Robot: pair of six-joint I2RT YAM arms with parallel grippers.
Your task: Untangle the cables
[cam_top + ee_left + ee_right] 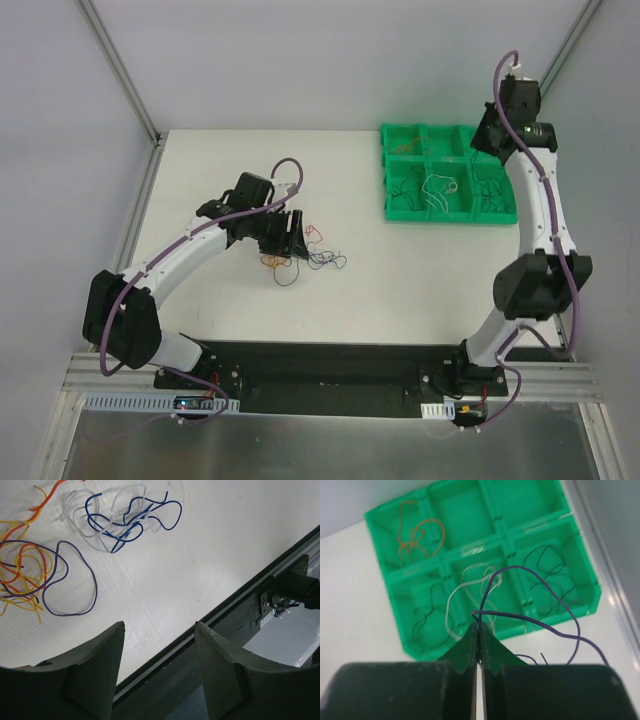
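Your right gripper [478, 642] pinched shut on thin purple wire [520, 567] — above green plastic compartment tray [506, 536]. Your left gripper [159, 627] half open, empty — loose curly coloured wires [59, 547] lie beyond on white table [200, 555].

Bare table [410, 285] runs wide between the cables [300, 255] and the green tray [392, 212]. The cables sprawl just ahead of the left gripper [157, 627]; the right arm [545, 215] leans over the tray's right edge, crowding that side.

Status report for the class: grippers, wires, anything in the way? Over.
Right gripper shut on a purple wire over the green tray. Left gripper open, empty, near the tangle. Nothing blocking.
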